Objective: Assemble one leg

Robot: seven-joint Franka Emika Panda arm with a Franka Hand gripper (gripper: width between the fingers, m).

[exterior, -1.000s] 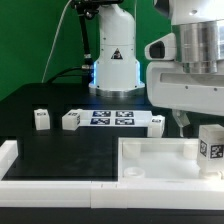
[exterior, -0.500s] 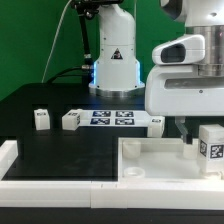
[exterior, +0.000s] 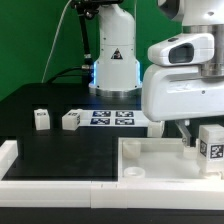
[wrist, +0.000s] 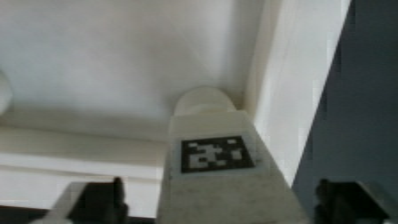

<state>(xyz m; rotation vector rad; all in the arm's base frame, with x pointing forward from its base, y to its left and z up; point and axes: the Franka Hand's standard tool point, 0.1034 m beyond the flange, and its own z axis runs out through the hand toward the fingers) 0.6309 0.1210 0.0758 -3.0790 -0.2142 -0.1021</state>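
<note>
A white leg (exterior: 211,141) with a black-and-white tag stands upright at the right end of the large white tray-shaped part (exterior: 150,163). My gripper (exterior: 203,130) is low over it. In the wrist view the leg (wrist: 217,150) stands between the two dark fingertips (wrist: 100,200), with a gap on each side. The gripper (wrist: 221,203) is open and touches nothing. Two more legs (exterior: 41,119) (exterior: 71,120) lie on the black table at the exterior view's left.
The marker board (exterior: 112,117) lies at the middle back of the black table. The robot's base (exterior: 114,60) stands behind it. A white rim piece (exterior: 8,152) is at the front left edge.
My gripper has come down lower around the upright leg and shifted slightly toward the exterior view's left. It now covers the leg beside the marker board. The other parts have not moved.
</note>
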